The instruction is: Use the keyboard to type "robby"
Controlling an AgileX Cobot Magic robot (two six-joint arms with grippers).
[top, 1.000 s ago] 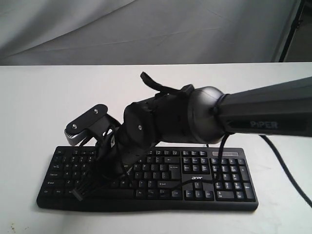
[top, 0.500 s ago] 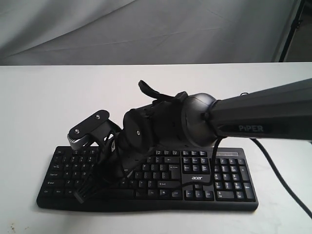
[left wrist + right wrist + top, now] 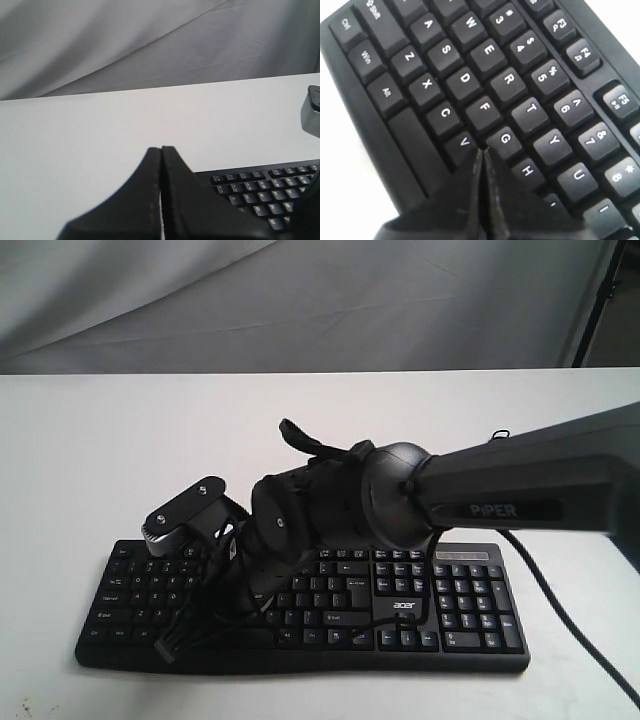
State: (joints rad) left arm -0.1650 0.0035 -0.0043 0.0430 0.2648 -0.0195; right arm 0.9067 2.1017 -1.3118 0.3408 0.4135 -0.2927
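The wide black keyboard (image 3: 460, 612) with white legends and an "acer" logo lies along the table's near edge. My right arm reaches across it from the right, and my right gripper (image 3: 238, 602) hangs low over the left-middle letter keys. In the right wrist view the right gripper (image 3: 482, 151) is shut and empty, its tips at the junction of the V and G keys on the keyboard (image 3: 470, 75); contact cannot be judged. My left gripper (image 3: 161, 149) is shut and empty over bare table beside the keyboard (image 3: 260, 192)'s far left corner. It does not show in the exterior view.
The white table (image 3: 90, 460) stretches behind and beside the keyboard, with a grey cloth backdrop (image 3: 300, 300) at the rear. A black cable (image 3: 580, 640) trails off to the right. The right arm's wrist camera (image 3: 185, 508) sticks out above the keyboard's left end.
My right arm has sunk lower over the keyboard, bringing its shut gripper down toward the letter keys. The keyboard has not shifted.
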